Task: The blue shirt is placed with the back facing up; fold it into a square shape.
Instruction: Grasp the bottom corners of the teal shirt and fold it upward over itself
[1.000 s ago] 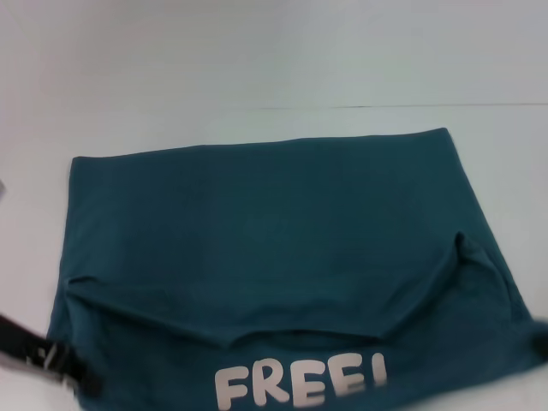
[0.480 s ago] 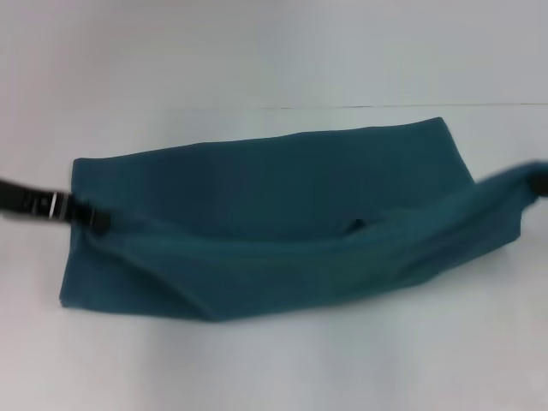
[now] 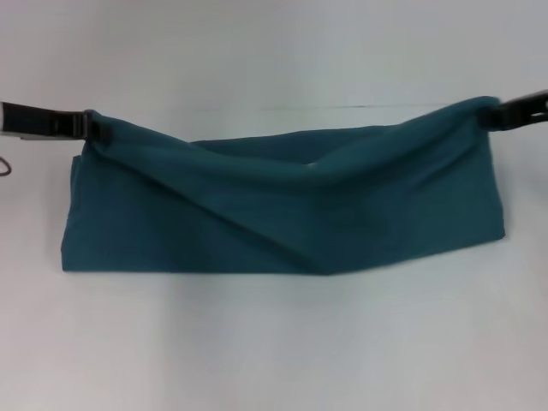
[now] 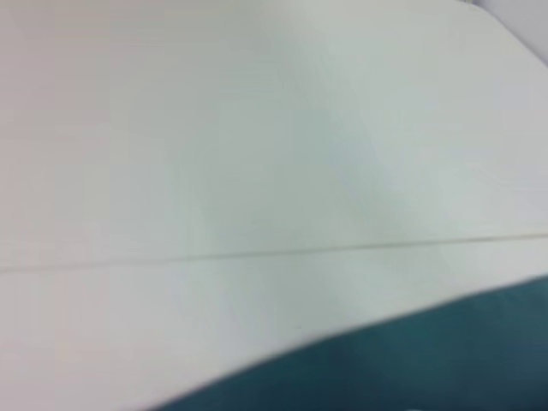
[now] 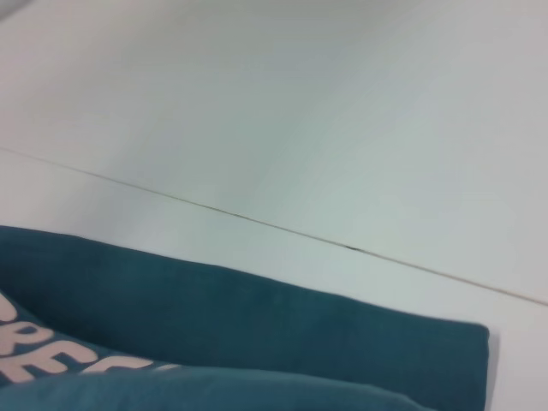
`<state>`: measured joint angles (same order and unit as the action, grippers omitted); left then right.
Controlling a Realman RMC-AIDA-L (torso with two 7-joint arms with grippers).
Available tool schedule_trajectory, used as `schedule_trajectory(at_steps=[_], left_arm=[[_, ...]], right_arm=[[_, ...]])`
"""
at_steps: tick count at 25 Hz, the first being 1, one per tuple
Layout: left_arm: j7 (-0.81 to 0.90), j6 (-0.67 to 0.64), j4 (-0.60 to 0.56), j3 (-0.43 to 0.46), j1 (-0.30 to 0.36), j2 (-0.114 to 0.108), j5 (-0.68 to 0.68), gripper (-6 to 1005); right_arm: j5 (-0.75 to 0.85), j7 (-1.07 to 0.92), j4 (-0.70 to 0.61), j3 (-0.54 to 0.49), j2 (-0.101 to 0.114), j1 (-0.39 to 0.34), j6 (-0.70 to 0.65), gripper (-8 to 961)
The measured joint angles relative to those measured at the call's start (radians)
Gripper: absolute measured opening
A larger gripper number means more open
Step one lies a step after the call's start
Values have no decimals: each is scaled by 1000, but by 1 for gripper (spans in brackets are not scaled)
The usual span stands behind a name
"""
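Note:
The blue shirt [image 3: 282, 210] lies across the white table as a wide band, its near layer lifted and carried toward the far edge. My left gripper [image 3: 90, 127] is shut on the shirt's left corner, held above the table. At the far right my right gripper [image 3: 490, 116] is shut on the right corner. The cloth sags between the two grips. The right wrist view shows the shirt [image 5: 257, 342] with part of its white lettering [image 5: 51, 360]. A teal strip of shirt [image 4: 411, 360] edges the left wrist view.
The white table [image 3: 274, 342] spreads bare in front of the shirt. A thin seam line [image 3: 342, 107] crosses the table behind the cloth. A small dark object [image 3: 4, 165] shows at the left edge.
Both grippers have carried the shirt's near edge up and away from me, from the front of the table to the far edge. The lettering is now folded under and hidden in the head view.

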<state>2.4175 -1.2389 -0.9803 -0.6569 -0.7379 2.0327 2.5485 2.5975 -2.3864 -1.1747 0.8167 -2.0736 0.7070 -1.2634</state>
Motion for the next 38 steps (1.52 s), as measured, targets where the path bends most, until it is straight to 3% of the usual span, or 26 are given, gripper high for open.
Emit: schedule_trajectory(at_steps=[4,11,33,38], left_arm=[[0,104,54,-16,-10,-5,10,141],[61,162,77,-26,-24,-21,68,147],[105,457,197,-14,-22,9,66,183],[108,476,207,-11,-18,8,63,226]], right_arm=[[50,-1,140,49,-8,54,146,74],[79,-2,240,63,-14,98,294,74],[27,-3,464,74,-21,147,612,75],[21,-4,488,75,-19,162,639,232]])
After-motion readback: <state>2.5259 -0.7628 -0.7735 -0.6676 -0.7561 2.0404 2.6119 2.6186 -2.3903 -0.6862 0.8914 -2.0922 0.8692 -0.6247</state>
